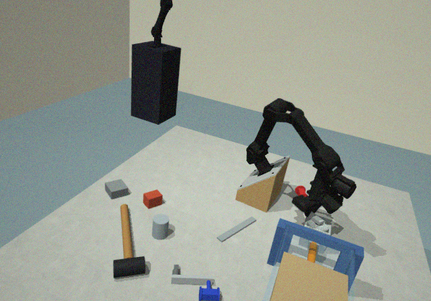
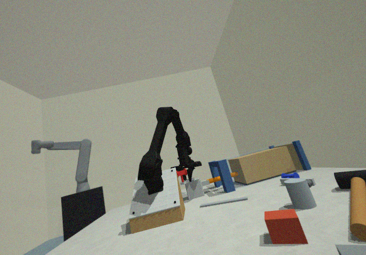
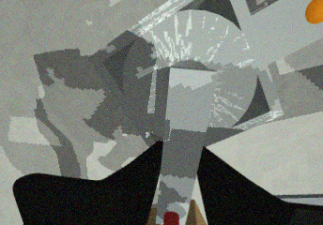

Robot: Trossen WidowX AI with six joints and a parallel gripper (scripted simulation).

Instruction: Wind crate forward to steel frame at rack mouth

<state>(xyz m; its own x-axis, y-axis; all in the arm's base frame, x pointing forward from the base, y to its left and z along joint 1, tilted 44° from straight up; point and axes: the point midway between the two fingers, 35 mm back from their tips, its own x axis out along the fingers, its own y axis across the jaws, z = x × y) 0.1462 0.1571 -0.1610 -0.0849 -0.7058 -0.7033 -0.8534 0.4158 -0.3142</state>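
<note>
My gripper [image 1: 307, 213] [image 2: 191, 179] [image 3: 179, 148] is shut on the grey arm of the winch handle [image 3: 190, 108], above the winch. The handle's red knob [image 1: 300, 190] [image 2: 182, 172] [image 3: 171, 218] is behind the fingers. The handle's far end covers the middle of the winch [image 2: 194, 189] [image 3: 235, 42]; its key and the hole are hidden. An orange rod [image 1: 312, 251] [image 2: 214, 179] runs from the winch side through the blue steel frame [image 1: 321, 232] [image 2: 227, 177]. The tan crate [image 1: 310, 278] [image 2: 266, 164] looks flat, with a gap between its front and this frame.
The arm's wedge base [image 1: 262, 195] [image 2: 156, 221] stands beside the winch. A flat bar [image 1: 236, 229], grey cylinder [image 1: 160, 227], red block [image 1: 152, 199], grey block [image 1: 116, 189] and mallet [image 1: 128, 266] lie farther left. A grey bar [image 1: 192, 279] lies by a blue knob [image 1: 209, 293].
</note>
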